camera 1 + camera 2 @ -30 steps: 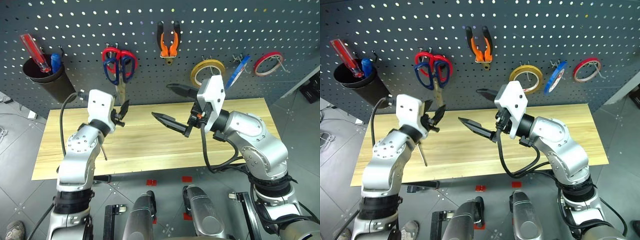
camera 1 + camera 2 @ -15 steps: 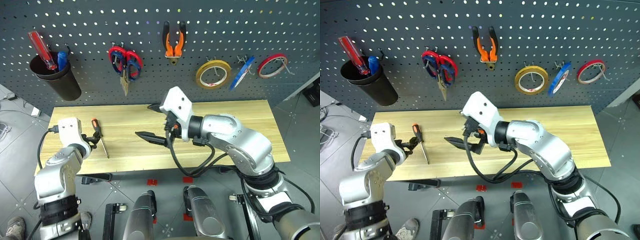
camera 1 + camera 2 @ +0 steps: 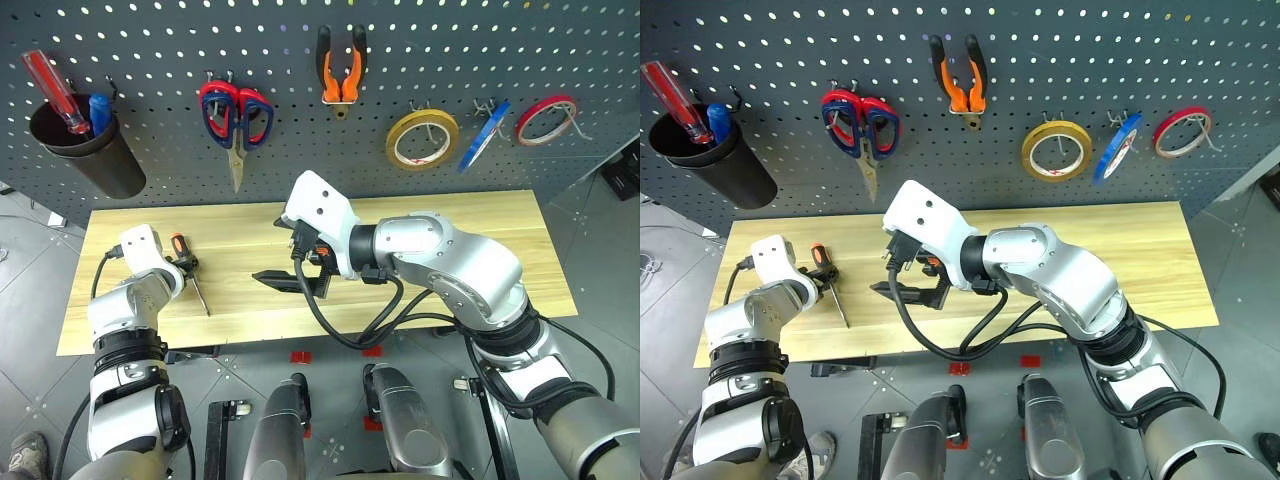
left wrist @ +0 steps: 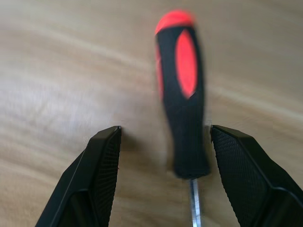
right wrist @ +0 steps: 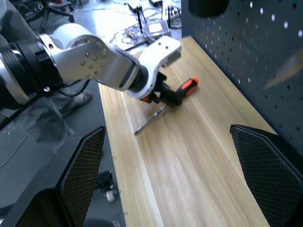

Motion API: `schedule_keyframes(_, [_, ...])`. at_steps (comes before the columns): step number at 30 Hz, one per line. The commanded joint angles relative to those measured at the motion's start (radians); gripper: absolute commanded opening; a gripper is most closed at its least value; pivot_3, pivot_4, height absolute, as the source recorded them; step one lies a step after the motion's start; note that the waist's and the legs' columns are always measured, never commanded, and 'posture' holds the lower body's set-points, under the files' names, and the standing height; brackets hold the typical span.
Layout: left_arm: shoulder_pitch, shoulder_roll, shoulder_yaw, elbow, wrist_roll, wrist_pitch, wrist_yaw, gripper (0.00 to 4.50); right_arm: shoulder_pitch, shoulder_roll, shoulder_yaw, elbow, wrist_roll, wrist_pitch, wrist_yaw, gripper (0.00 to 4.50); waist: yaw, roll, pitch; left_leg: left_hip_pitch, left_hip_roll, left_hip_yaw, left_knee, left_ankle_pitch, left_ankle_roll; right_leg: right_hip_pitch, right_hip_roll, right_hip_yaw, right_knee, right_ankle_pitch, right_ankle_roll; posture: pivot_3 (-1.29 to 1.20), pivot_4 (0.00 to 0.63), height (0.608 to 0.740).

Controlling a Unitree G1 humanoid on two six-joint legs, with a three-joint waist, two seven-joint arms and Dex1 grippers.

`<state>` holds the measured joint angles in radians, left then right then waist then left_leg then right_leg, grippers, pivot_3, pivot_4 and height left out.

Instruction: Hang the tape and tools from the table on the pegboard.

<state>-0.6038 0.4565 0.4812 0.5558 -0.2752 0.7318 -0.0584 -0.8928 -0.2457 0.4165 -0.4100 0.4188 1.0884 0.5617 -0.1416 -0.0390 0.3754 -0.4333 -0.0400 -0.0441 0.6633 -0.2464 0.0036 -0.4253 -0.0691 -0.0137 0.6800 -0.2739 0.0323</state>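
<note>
The screwdriver (image 4: 182, 94), with its orange-and-black handle, lies on the table (image 3: 450, 215) near the left end. My left gripper (image 3: 183, 262) is low over the table, open, one finger on each side of the handle. My right gripper (image 3: 278, 250) hangs open over the table's middle, holding nothing. On the pegboard (image 3: 150, 40) hang the orange-handled pliers (image 3: 340, 75), the yellowish tape (image 3: 422, 140) and scissors (image 3: 236, 115) with red and dark blue handles on one hook.
A black cup (image 3: 85, 155) at the pegboard's left holds a red-handled screwdriver (image 3: 50, 80). A blue tape roll (image 3: 483, 135) and a red tape roll (image 3: 545, 120) hang at the right. The right arm's cable loops over the table's front edge.
My left gripper came down from near the scissors to the table's left end, and the screwdriver still lies on the wood. My right gripper swung left and lower.
</note>
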Motion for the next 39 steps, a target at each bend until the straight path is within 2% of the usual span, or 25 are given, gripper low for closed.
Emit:
schedule_keyframes(1, [0.011,-0.008,0.022,0.015,-0.013,-0.009,0.029,1.95,-0.022,0.000,-0.021,-0.023,0.010,0.010,0.006,4.50,0.000,0.000,0.000,0.000,0.000,0.000,0.000,0.000,0.000,0.000,0.000,0.000,0.000,0.000,0.000,-0.34,0.428,0.740])
schedule_keyframes(5, [0.028,-0.003,0.024,-0.005,-0.027,-0.003,0.029,0.72,-0.028,-0.003,-0.032,-0.015,0.012,0.018,0.007,4.50,-0.008,0.000,0.000,0.000,0.000,0.001,0.000,0.000,0.000,0.000,0.000,0.000,0.001,0.000,0.000,-0.34,0.415,0.740])
schedule_keyframes(6, [0.036,0.003,0.021,-0.020,-0.029,0.000,0.022,0.53,-0.027,-0.004,-0.034,-0.014,0.012,0.019,0.007,4.50,-0.009,0.000,0.000,0.000,0.000,0.000,0.000,0.000,0.000,0.000,0.000,0.000,0.001,0.000,0.000,-0.34,0.408,0.740])
schedule_keyframes(9, [0.080,0.029,0.006,-0.113,-0.036,0.029,-0.008,0.53,-0.023,-0.017,-0.036,-0.011,0.004,0.011,0.006,4.50,-0.017,0.000,0.000,0.000,0.000,0.000,0.000,0.000,0.000,0.000,0.000,0.000,0.001,0.000,0.000,-0.34,0.395,0.740])
schedule_keyframes(12, [0.184,0.064,0.003,-0.303,-0.061,0.081,-0.066,0.53,-0.013,-0.031,-0.062,-0.016,-0.007,-0.008,-0.007,4.50,-0.025,-0.001,0.000,0.000,0.000,0.001,0.000,0.000,-0.001,0.000,0.000,0.001,0.000,0.000,0.000,-0.34,0.380,0.740])
schedule_keyframes(18, [0.415,0.070,0.079,-0.785,-0.186,0.202,-0.128,0.53,0.046,-0.096,-0.121,-0.079,0.003,-0.106,0.026,4.50,-0.018,-0.001,-0.001,0.000,0.000,0.001,-0.001,0.001,-0.002,0.000,-0.001,0.001,-0.001,0.000,0.000,-0.31,0.347,0.740])
schedule_keyframes(22, [0.541,0.112,0.039,-1.051,-0.177,0.097,-0.204,0.53,0.046,-0.109,-0.204,-0.096,0.033,-0.081,0.007,4.50,-0.003,-0.001,-0.002,-0.001,-0.001,0.001,-0.001,0.001,-0.002,0.000,-0.001,0.001,-0.001,0.000,0.000,-0.29,0.310,0.740])
schedule_keyframes(25, [0.557,0.134,0.040,-1.177,-0.200,0.030,-0.257,0.53,0.030,-0.098,-0.308,-0.112,0.092,-0.048,-0.007,4.50,0.005,-0.001,-0.005,-0.001,0.000,0.000,-0.001,0.002,-0.003,-0.001,-0.001,0.000,0.000,0.001,-0.001,-0.28,0.292,0.740])
schedule_keyframes(27, [0.521,0.144,0.063,-1.191,-0.216,0.017,-0.255,0.53,0.015,-0.109,-0.336,-0.107,0.105,-0.050,-0.002,4.50,0.008,-0.001,-0.012,-0.001,0.000,-0.001,-0.001,0.002,-0.004,0.000,-0.001,-0.001,0.000,0.002,-0.002,-0.28,0.265,0.740])
schedule_keyframes(31, [0.394,0.222,0.091,-1.188,-0.226,-0.014,-0.266,0.53,-0.023,-0.146,-0.376,-0.087,0.118,-0.086,0.020,4.50,0.008,-0.002,-0.025,-0.001,0.000,0.000,-0.001,0.004,-0.006,0.000,0.000,-0.002,0.000,0.002,-0.002,-0.27,0.232,0.740])
schedule_keyframes(39, [-0.023,0.402,0.051,-0.936,-0.203,-0.134,-0.307,0.53,-0.048,-0.172,-0.381,-0.063,0.123,-0.127,0.030,4.50,0.000,-0.008,-0.046,-0.001,0.000,0.002,0.000,0.005,-0.008,0.000,0.001,-0.001,0.000,0.002,-0.002,-0.30,0.199,0.740])
